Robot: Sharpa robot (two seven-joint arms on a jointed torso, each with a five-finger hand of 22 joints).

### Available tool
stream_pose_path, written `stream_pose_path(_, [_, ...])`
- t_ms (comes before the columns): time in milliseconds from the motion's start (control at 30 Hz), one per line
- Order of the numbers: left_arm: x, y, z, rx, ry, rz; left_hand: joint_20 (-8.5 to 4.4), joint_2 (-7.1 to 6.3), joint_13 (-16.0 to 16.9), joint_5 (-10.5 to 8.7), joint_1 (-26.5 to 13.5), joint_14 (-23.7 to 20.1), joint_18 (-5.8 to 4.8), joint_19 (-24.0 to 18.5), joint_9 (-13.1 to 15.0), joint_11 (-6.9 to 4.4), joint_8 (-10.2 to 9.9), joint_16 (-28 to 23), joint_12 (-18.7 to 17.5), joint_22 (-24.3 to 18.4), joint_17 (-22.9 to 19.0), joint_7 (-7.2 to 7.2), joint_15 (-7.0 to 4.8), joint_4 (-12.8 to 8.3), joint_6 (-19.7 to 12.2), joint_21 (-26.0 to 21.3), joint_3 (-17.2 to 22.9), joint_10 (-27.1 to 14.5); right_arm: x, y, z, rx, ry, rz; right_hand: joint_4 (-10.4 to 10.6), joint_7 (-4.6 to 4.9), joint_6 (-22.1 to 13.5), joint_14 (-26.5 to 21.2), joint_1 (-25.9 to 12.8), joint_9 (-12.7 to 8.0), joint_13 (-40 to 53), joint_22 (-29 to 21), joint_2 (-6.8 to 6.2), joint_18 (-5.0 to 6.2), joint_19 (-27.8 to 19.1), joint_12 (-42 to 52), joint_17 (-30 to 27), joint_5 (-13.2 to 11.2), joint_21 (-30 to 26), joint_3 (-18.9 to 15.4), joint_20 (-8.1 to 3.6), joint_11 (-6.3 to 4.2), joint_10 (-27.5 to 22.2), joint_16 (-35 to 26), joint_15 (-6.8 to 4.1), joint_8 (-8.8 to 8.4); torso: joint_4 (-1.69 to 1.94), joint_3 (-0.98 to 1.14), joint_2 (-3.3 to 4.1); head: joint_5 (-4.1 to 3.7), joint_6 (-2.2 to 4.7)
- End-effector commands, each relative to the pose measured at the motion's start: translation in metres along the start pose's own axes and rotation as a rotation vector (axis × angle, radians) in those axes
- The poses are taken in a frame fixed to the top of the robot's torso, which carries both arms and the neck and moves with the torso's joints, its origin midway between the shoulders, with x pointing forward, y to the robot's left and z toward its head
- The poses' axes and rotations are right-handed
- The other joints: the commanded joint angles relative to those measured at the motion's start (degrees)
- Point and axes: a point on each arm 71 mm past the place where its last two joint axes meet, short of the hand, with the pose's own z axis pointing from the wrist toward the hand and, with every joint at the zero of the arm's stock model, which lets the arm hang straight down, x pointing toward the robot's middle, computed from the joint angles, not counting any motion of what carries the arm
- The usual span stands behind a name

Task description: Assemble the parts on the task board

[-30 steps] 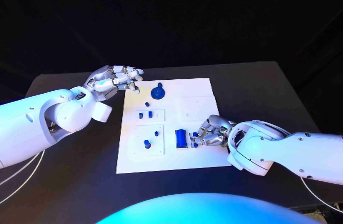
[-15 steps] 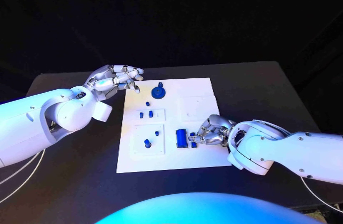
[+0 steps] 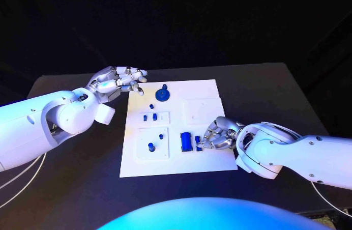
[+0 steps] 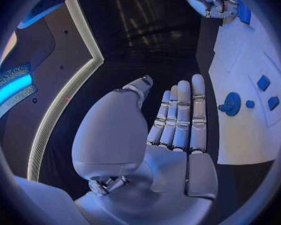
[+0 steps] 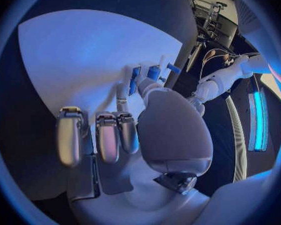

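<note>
White rectangular task board [image 3: 205,161] at the centre of the black counter [image 3: 264,87], carrying small blue plastic parts. A blue rectangular block [image 3: 186,141] stands near the board's near-right area; just to its right a smaller blue piece [image 3: 198,140] lies at the fingertips of the right robot hand [image 3: 218,133], whose fingers are curled down onto the board around it. Whether the piece is actually pinched cannot be told. A round blue knob-like part [image 3: 163,93] sits at the far end; small blue pegs [image 3: 149,117] occupy the left-hand recesses, with one more peg [image 3: 151,147] nearer. The left robot hand [image 3: 117,80] hovers off the far-left corner of the board, apart from it; in the left wrist view its fingers [image 4: 178,115] are straight, pressed side by side, and hold nothing. Judged from appearance, the parts are light, rigid and smooth, hence apt to slip or tip; the small piece is best taken by its opposite flat sides with a fingertip pinch, low on the body.
</note>
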Motion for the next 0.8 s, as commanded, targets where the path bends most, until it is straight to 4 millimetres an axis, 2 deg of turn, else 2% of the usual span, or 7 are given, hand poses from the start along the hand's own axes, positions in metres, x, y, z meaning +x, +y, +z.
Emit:
stream_pose_path(33, [0.001, -0.001, 0.000, 0.006, 0.012, -0.010, 0.13, 0.04, 0.1, 0.15, 0.4, -0.3, 0.30, 0.5, 0.1, -0.05, 0.2, 0.3, 0.3, -0.1, 0.0, -0.20, 0.09, 0.3, -0.4, -0.2, 0.1, -0.4, 0.002, 0.003, 0.001, -0.042, 0.018, -0.069, 0.0, -0.16, 0.2, 5.5, 0.9, -0.1, 14.3, 12.9, -0.02, -0.54, 4.0, -0.1, 12.8, -4.9, -0.3, -1.2, -0.15, -0.09, 5.3, -0.1, -0.31, -0.23, 0.01, 0.03, 0.02, 0.02, -0.09])
stream_pose_path(133, [0.001, -0.001, 0.000, 0.006, 0.012, -0.010, 0.13, 0.07, 0.1, 0.16, 0.4, -0.3, 0.30, 0.5, 0.1, -0.05, 0.2, 0.3, 0.3, -0.1, 0.0, -0.21, 0.08, 0.3, -0.4, -0.3, 0.1, -0.4, 0.003, 0.003, 0.002, -0.043, 0.019, -0.079, 0.0, -0.10, 0.2, 5.5, 1.3, -0.2, 14.3, 12.9, 0.06, -0.52, 4.0, -0.2, 12.8, -5.2, -0.3, -1.7, -0.21, -0.05, 5.3, -0.1, -0.21, -0.32, 0.04, 0.07, 0.04, 0.03, -0.11])
stream_pose_path(400, [0.001, -0.001, 0.000, 0.006, 0.010, -0.009, 0.13, 0.07, 0.1, 0.16, 0.4, -0.3, 0.30, 0.5, 0.1, -0.05, 0.2, 0.3, 0.3, -0.1, 0.0, -0.21, 0.08, 0.3, -0.4, -0.3, 0.1, -0.4, 0.001, 0.000, 0.004, -0.033, -0.004, -0.077, 1.5, 0.00, 0.3, 5.5, 1.4, -0.4, 14.3, 12.9, 0.87, -0.51, 4.0, -0.2, 12.8, -5.4, -0.4, -3.9, -0.11, 0.04, 5.3, -0.1, -0.13, -0.51, 0.03, -0.01, 0.00, 0.03, -0.18])
stream_pose_path(567, [0.001, -0.001, 0.000, 0.007, 0.009, -0.009, 0.13, 0.07, 0.1, 0.16, 0.4, -0.3, 0.30, 0.5, 0.1, -0.05, 0.2, 0.3, 0.3, -0.1, 0.0, -0.21, 0.08, 0.3, -0.4, -0.3, 0.1, -0.4, -0.003, -0.003, 0.001, -0.043, -0.023, -0.056, 3.7, 0.03, 0.4, 5.5, 1.4, -0.6, 14.2, 12.9, 1.44, -0.46, 4.0, -0.3, 12.6, -5.0, -0.7, -7.2, -0.05, 0.08, 5.2, -0.1, -0.09, -0.64, 0.02, 0.00, -0.02, 0.14, -0.12])
stream_pose_path(633, [0.000, -0.001, 0.001, 0.008, 0.007, -0.009, 0.13, 0.12, 0.1, 0.16, 0.6, -0.4, 0.31, 0.5, 0.1, -0.05, 0.2, 0.3, 0.4, -0.1, 0.0, -0.21, 0.08, 0.4, -0.4, -0.3, 0.1, -0.5, -0.008, -0.004, 0.000, -0.060, -0.039, -0.029, 3.9, 0.07, 0.4, 5.5, 1.2, -0.7, 14.2, 12.8, 1.72, -0.43, 3.9, -0.4, 12.6, -4.7, -0.8, -8.3, -0.03, 0.11, 5.2, -0.1, -0.06, -0.70, 0.02, -0.03, -0.08, 0.14, 0.08])
stream_pose_path(733, [-0.001, -0.001, 0.001, 0.011, 0.000, -0.010, 0.13, 0.12, 0.1, 0.16, 0.6, -0.4, 0.31, 0.5, 0.1, -0.05, 0.2, 0.3, 0.4, -0.1, 0.0, -0.21, 0.08, 0.4, -0.4, -0.3, 0.1, -0.5, -0.022, -0.003, -0.001, -0.125, -0.074, 0.038, 4.0, 0.42, -0.6, 5.3, 0.0, -0.9, 13.7, 12.3, 2.42, -0.05, 3.4, -1.1, 11.6, -3.8, -3.1, -11.9, 0.17, 0.43, 4.8, -0.5, 0.19, -1.26, 0.00, -0.19, -0.29, -0.03, 0.51])
stream_pose_path(800, [-0.003, -0.001, 0.002, 0.015, -0.010, -0.010, 0.13, 0.12, 0.1, 0.16, 0.6, -0.4, 0.31, 0.5, 0.1, -0.05, 0.2, 0.3, 0.4, -0.1, 0.0, -0.21, 0.08, 0.4, -0.4, -0.3, 0.1, -0.5, -0.036, -0.002, 0.001, -0.196, -0.101, 0.103, 3.9, 0.73, -1.6, 4.7, -0.4, -1.0, 12.5, 10.8, 3.79, 0.98, 1.8, -3.2, 9.1, -0.6, -9.1, -14.9, 0.39, 0.70, 3.6, -1.6, 0.40, -1.62, -0.09, -0.43, -0.59, -0.17, 1.16])
